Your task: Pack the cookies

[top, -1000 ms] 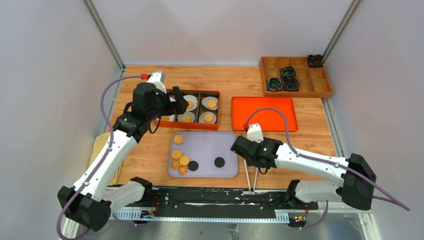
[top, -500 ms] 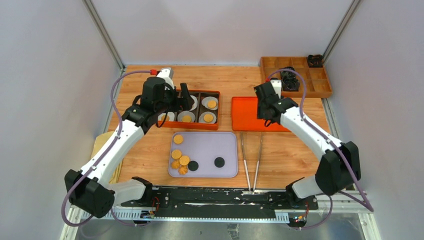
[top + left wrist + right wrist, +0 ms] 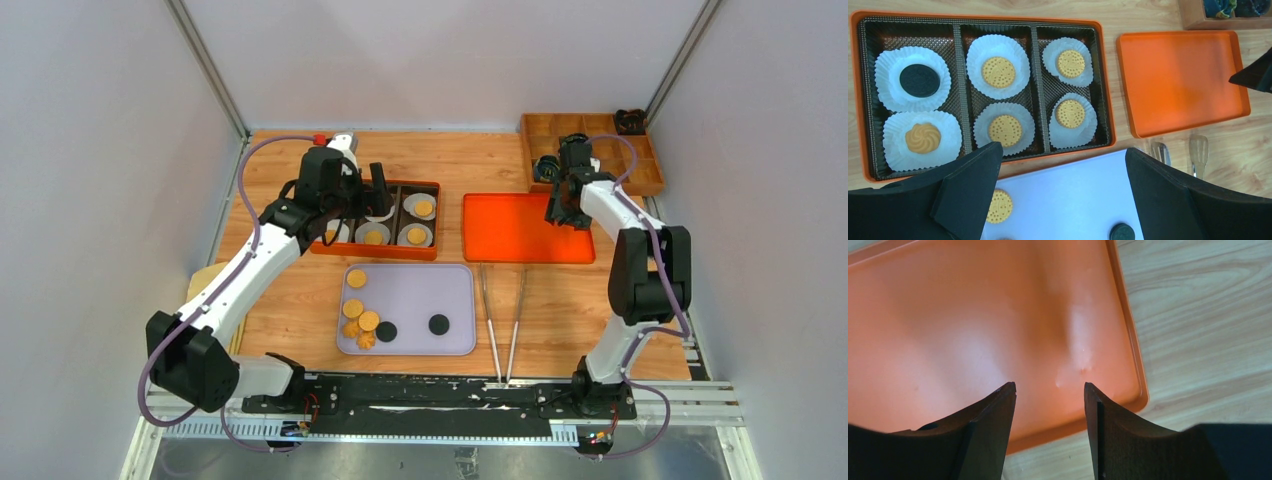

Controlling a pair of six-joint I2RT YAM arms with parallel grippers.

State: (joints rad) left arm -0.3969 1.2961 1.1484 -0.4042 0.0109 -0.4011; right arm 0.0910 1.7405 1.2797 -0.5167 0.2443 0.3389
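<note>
Several loose cookies (image 3: 369, 320) lie just nearside of the compartment box (image 3: 438, 220); our left gripper (image 3: 1060, 155), spread empty over that box, is nearer than our right gripper (image 3: 1049, 386), likewise parted.

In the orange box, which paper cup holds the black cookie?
The far cup of the left compartment holds the black cookie; the other five cups hold golden ones.
</note>
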